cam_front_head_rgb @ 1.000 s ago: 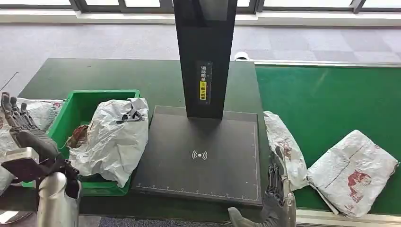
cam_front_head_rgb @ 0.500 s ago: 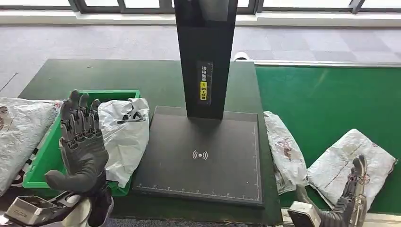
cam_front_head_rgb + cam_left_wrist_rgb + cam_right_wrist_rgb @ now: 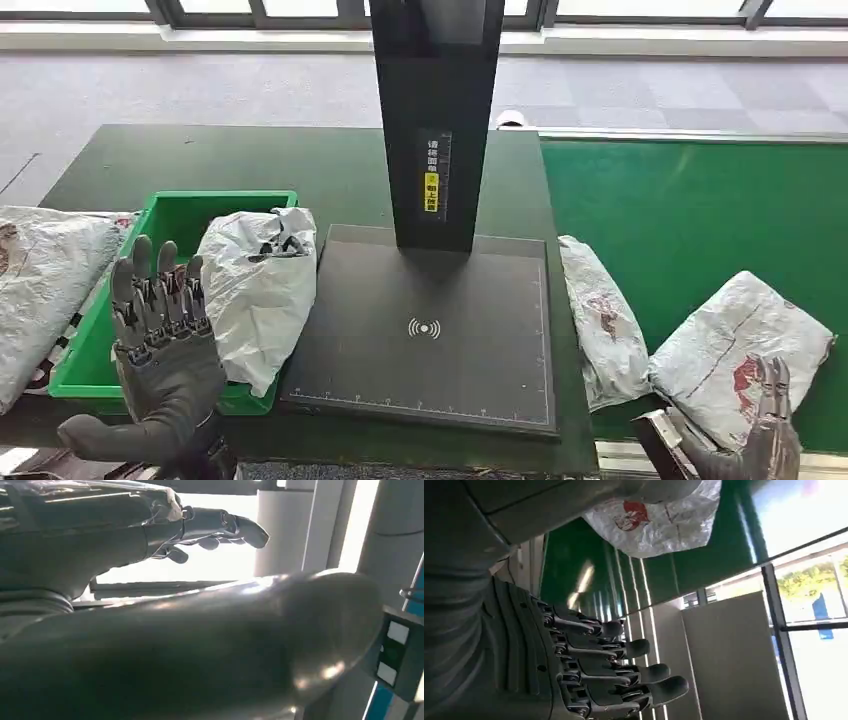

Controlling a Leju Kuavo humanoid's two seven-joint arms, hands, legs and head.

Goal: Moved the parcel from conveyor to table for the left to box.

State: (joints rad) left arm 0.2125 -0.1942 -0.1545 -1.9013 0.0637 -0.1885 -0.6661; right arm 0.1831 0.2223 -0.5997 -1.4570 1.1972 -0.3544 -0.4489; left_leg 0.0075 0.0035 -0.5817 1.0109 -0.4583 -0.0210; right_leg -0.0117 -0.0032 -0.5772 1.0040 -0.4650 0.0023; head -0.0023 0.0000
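From above, the left hand (image 3: 165, 370) stands upright before the green bin (image 3: 170, 215), fingers spread, holding nothing. The right hand (image 3: 760, 440) is cut off at the frame's corner, just beside the parcel (image 3: 740, 350) on the conveyor (image 3: 690, 200). Its wrist camera shows the fingers (image 3: 624, 650) straight and apart, the parcel's end beyond them. The thumb blocks most of the left wrist's sight.

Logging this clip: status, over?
Both hands open, left hand, right hand. Parcel on conveyor, ungrasped. Nothing in the way.
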